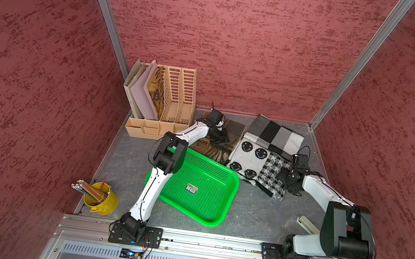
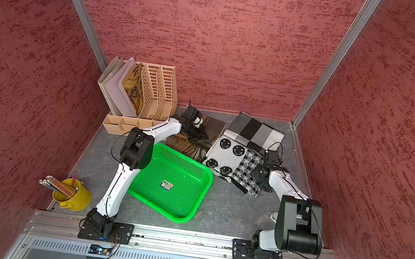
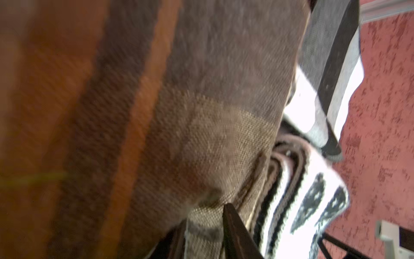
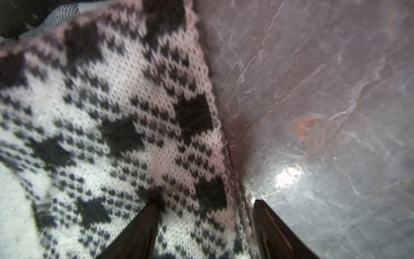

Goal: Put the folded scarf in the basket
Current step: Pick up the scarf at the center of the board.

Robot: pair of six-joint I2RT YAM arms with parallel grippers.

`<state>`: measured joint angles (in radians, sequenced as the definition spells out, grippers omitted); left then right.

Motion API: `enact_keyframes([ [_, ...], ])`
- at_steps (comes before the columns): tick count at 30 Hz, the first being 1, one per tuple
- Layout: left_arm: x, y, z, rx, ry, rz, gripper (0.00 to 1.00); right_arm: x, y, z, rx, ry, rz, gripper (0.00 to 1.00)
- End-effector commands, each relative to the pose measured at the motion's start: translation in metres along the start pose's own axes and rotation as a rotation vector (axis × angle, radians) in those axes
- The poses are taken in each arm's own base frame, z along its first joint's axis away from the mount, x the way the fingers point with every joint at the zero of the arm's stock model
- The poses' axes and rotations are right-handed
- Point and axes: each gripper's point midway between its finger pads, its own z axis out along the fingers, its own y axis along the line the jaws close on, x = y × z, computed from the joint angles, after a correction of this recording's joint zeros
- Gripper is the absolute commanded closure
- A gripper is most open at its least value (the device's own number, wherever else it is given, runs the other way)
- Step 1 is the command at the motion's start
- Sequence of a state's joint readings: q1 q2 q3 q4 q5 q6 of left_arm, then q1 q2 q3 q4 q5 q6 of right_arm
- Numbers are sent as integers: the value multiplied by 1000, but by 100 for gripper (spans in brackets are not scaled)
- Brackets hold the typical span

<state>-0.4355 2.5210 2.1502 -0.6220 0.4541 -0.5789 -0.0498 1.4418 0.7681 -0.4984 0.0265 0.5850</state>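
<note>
Grey worktop (image 1: pixel 257 215) carrying the green basket (image 1: pixel 204 203) near its centre. Just beyond the basket's far rim lie a folded brown fringed scarf (image 1: pixel 212 149) and, to its right, a folded black-and-white knit scarf (image 1: pixel 254 158), both outside the basket. Left tool (image 3: pixel 201 216) is nearly closed, pinching a fold of the brown fringed scarf; right tool (image 4: pixel 205 203) is spread wide, straddling the other scarf's edge, gripping nothing.

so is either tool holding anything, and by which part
The left tool pinches the brown woven scarf at its edge; right tool straddles the edge of the black-and-white knit scarf, open.
</note>
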Motion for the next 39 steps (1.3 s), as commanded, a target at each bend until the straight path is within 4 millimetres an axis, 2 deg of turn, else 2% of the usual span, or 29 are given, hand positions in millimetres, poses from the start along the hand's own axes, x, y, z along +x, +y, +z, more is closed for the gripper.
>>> enact_keyframes([
  [1,-20,39,-2,-81,-25,-59,71,4,-7,2,20,7,-18,30],
  [4,-37,46,-9,-71,-62,-88,71,6,-6,5,15,19,-23,30],
  [8,-51,40,-14,-39,-90,-78,70,5,-5,3,15,20,-23,30],
  [11,-58,23,-24,-6,-121,-42,62,7,-7,2,17,19,-25,29],
  [13,-57,3,-35,8,-140,-2,57,9,-7,4,14,26,-29,29],
  [17,-41,-41,-60,35,-177,58,52,15,-12,14,43,59,-40,30],
  [19,-25,-55,-66,36,-178,77,52,14,-17,13,72,56,-52,36],
  [22,1,-65,-69,23,-157,100,49,10,-24,6,106,28,-51,59],
  [24,18,-70,-69,16,-142,119,44,4,-25,-3,120,2,-59,62],
  [27,44,-75,-60,0,-82,139,44,-3,-28,-7,151,-10,-78,64],
  [31,77,-70,-36,-26,10,161,44,-13,-34,-9,171,-18,-89,64],
  [34,88,-65,-18,-35,59,169,43,-19,-33,-10,168,-36,-115,62],
  [39,95,-59,1,-44,101,204,42,-17,-36,3,190,-2,-120,58],
])
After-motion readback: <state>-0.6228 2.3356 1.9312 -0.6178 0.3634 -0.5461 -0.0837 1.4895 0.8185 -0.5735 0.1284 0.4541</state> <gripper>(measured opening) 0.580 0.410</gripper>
